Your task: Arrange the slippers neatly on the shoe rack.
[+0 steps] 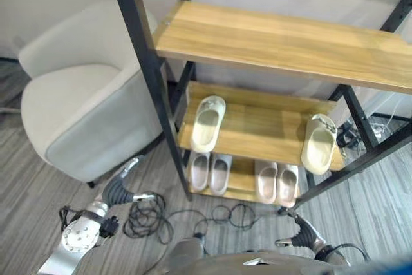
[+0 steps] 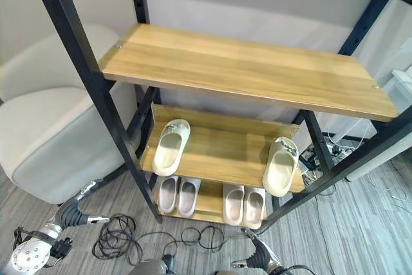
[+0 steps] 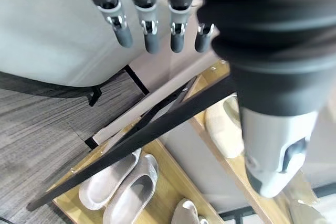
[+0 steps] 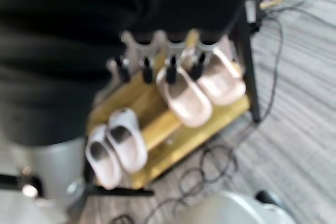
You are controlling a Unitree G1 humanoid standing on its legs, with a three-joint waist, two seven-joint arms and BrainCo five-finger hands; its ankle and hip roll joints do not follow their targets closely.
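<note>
The shoe rack [image 2: 244,69] has wooden shelves in a black frame. Two cream slippers [image 2: 170,147] lie well apart on the middle shelf. Two pale pairs [image 2: 178,196] stand side by side on the lowest shelf.

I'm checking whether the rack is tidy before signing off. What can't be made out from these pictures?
- Bottom-shelf slippers: their toe ends lie under the middle shelf in both eye views.
- Right hand: low at the frame's edge in the eye views, blurred in its wrist view, so finger detail is unclear.
- Armchair: cut by the left edge and partly behind the rack post.
</note>
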